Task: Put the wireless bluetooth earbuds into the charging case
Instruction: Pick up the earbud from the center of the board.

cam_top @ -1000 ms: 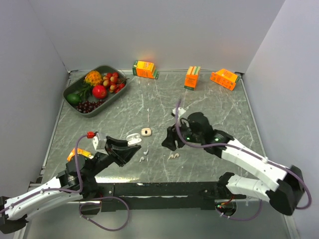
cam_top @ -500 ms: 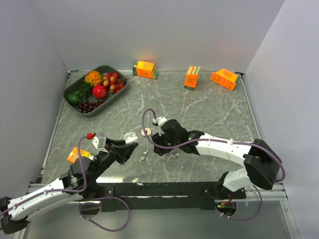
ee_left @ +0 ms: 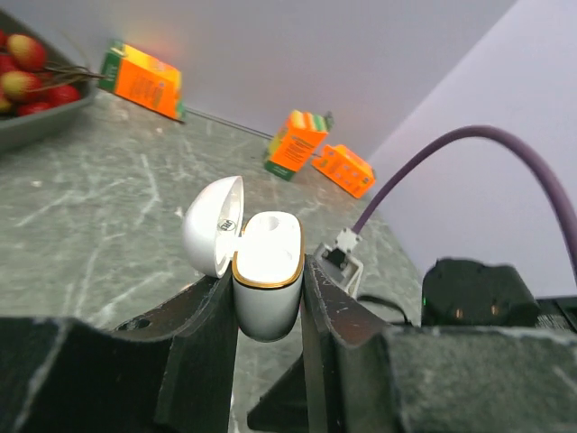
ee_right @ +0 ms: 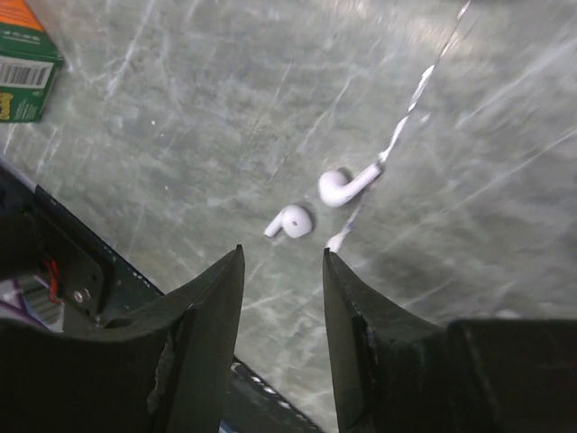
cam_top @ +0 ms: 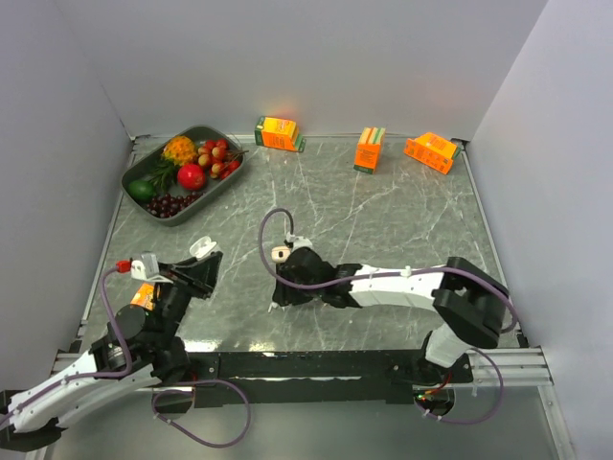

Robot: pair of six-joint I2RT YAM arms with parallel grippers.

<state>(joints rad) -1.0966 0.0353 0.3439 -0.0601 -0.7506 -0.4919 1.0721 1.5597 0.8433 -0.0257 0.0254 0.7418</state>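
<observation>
I am recording the left hand (ee_left: 267, 271) clamping the white charging case (ee_left: 269, 290) by its sides, lid standing open, raised above the bench (cam_top: 383, 211) at about eight o'clock in the overhead view. The right hand (ee_right: 281, 254) is reaching over the bench near its centre, toward six o'clock, fingers standing parted with nothing between them. In its wrist view the nearer earbud (ee_right: 291, 220) is lying on the bench at twelve o'clock just beyond the fingertips, and the farther earbud (ee_right: 347, 185) is lying at one o'clock from it, close beside but not touching; both are lying outside the case.
</observation>
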